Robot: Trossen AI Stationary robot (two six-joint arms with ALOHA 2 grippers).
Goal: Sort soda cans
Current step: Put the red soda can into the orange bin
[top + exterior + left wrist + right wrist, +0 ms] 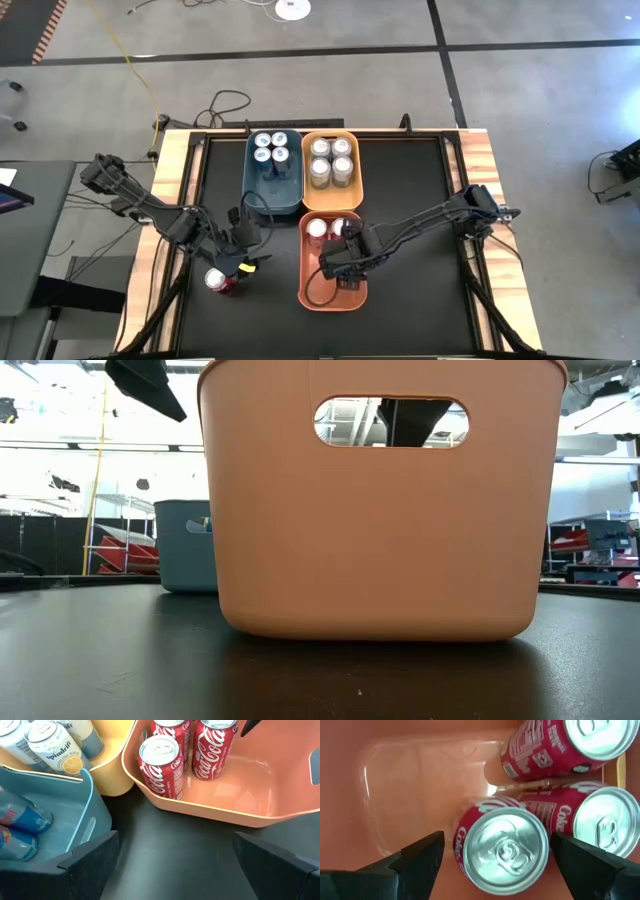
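Observation:
Three red soda cans stand in the far end of the orange bin. My right gripper hovers over them, open and pointing down, with its fingers on either side of the nearest can and not touching it. Another red can stands on the table near the front left. My left gripper hangs open just above and beside this can, with nothing between its fingers. Several dark blue cans fill the teal bin. Several silver cans fill the yellow-orange bin.
The three bins stand close together at the table's middle and far side. In the low view the orange bin's near wall blocks most of the table, with the teal bin behind it. Bare black mat lies on the right and along the front.

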